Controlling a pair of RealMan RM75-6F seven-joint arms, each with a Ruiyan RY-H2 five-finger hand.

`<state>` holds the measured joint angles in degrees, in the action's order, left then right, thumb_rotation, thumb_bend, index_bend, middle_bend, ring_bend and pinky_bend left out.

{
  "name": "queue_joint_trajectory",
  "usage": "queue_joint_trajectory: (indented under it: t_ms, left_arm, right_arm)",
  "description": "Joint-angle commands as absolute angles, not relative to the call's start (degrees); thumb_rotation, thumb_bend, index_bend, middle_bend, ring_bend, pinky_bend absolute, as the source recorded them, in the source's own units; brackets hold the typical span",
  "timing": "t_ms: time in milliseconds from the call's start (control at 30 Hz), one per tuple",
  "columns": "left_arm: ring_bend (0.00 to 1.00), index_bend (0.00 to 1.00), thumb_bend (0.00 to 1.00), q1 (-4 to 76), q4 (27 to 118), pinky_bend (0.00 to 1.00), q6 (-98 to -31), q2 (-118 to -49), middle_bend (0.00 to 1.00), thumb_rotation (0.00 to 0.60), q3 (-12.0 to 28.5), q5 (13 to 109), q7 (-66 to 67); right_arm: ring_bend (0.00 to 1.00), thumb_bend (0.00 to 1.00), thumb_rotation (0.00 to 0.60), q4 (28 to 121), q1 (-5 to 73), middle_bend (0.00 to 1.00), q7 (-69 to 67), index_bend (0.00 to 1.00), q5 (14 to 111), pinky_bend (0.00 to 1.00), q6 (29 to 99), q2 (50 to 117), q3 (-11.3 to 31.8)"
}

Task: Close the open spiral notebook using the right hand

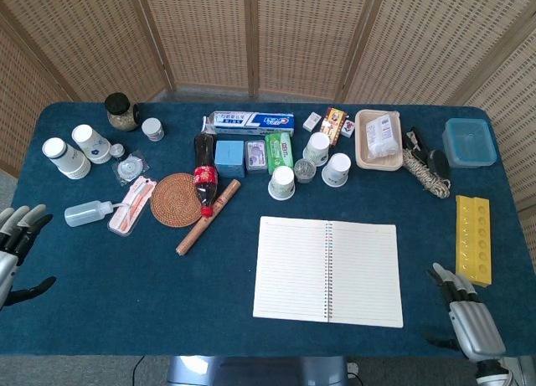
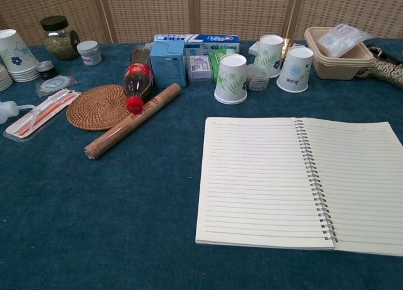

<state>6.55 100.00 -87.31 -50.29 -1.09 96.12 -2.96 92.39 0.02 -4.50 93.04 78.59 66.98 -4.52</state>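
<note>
- Centrally: spiral notebook (image 1: 327, 271), open flat on the blue tablecloth (image 1: 126, 285), both lined pages up, wire spine running front to back between them.
- Right hand (image 1: 467, 319): near the table's front right corner, right of the notebook and apart from it; fingers spread, holding nothing. Seen in the head view only.
- Left hand (image 1: 15, 248): at the table's left edge, fingers apart, empty.
- Yellow tray (image 1: 473, 239): just behind the right hand, along the right edge.
- Three paper cups (image 2: 233, 78): behind the notebook, upside down, with a small clear jar among them.
- Cola bottle (image 2: 136, 81): lying on its side, cap end on the woven coaster (image 2: 97, 106).
- Brown paper roll (image 2: 133, 121): lying diagonally beside the coaster.
- Toothpaste box (image 1: 250, 122): toward the back, lengthwise.
</note>
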Motion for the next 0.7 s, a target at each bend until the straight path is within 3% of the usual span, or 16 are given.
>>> queue_joint_trajectory:
  t_ms: [33,100,267,700]
  left_arm:
    - [0.00,0.00,0.00,6.70,99.96,0.00,-86.91,-50.56,0.00,0.600,-1.04,95.83,-2.83]
    - [0.00,0.00,0.00,6.75,100.06,0.00,-86.67,-50.70,0.00,0.600,-1.09,95.85,-2.63]
    - [0.00,0.00,0.00,6.77,101.06,0.00,-86.45,-50.88,0.00,0.600,-1.02,95.71,-1.38]
    - [0.00,0.00,0.00,7.53,103.76,0.00,-85.14,-50.34,0.00,0.600,-0.53,95.22,0.98]
  right_arm:
    - [0.00,0.06,0.600,92.87,3.57,0.00,-9.32,0.00,93.98,0.00,73.35,66.22,-5.28]
    - [0.00,0.07,0.584,93.41,5.44,0.00,-12.53,0.00,94.64,0.00,71.12,65.48,-5.40]
    - [0.00,0.06,0.439,94.18,12.04,0.00,-20.23,0.00,96.90,0.00,64.06,63.83,-5.42]
    - [0.00,0.06,0.421,95.03,20.86,0.03,-26.50,0.03,97.97,0.00,54.95,65.44,-5.60]
